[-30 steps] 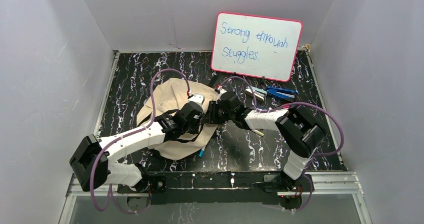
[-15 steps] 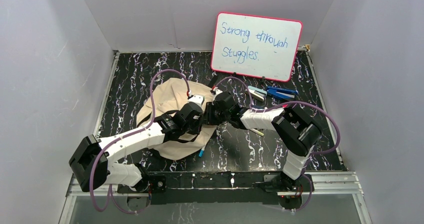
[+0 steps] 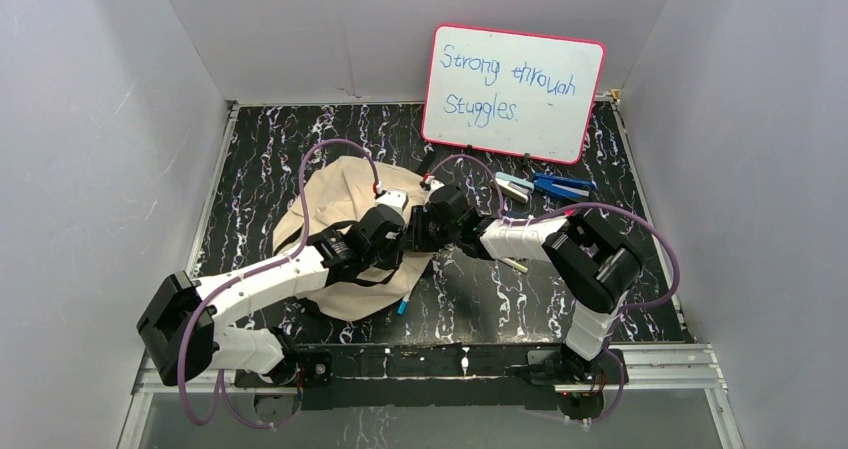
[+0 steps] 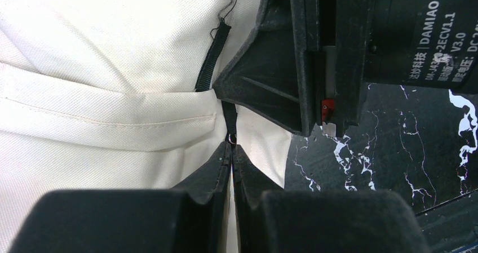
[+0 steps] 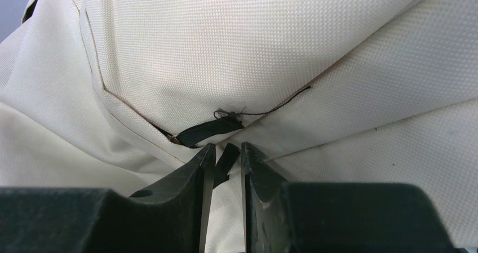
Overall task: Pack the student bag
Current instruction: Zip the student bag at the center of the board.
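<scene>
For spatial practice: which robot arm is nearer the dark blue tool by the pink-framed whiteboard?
Right. The right arm passes just in front of the dark blue tool; the left arm lies over the beige canvas bag.

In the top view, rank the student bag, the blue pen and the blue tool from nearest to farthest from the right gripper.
1. student bag: the right gripper is at its right edge, in contact.
2. blue pen: toward the arm bases, by the bag's near edge.
3. blue tool: off to the right, toward the back.
</scene>
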